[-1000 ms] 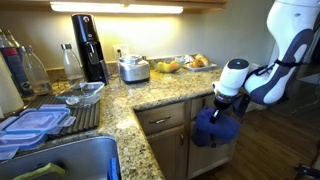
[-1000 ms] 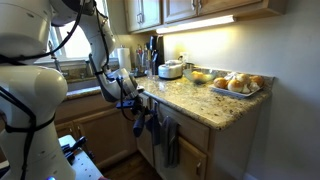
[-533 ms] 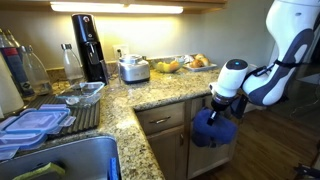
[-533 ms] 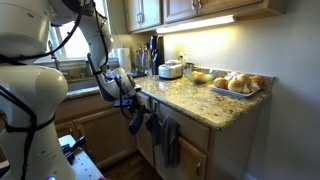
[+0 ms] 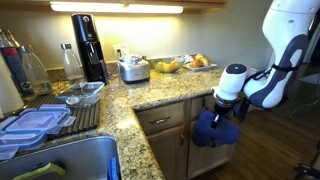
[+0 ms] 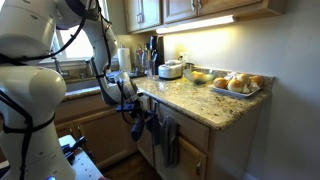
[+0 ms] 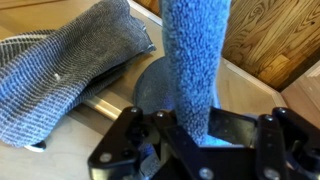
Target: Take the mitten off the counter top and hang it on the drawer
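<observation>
- claw (image 5: 214,107) clamped on the blue mitten (image 5: 213,131);
- mitten dangles near the drawer (image 5: 160,120), right of it, below the surface (image 5: 150,92) edge;
- grey-blue cloth (image 7: 70,60) left of it in the wrist view

The arm (image 5: 290,25) wears glossy, rounded white shells over dark grey joints, ending in black fingers (image 7: 125,140).

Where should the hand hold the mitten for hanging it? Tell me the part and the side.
Grip the mitten at its upper end, across the thin way, where the hand now pinches it. It hangs limp below, so its bulk drapes down. Come from above on the room side, leaving the drawer face free.
</observation>
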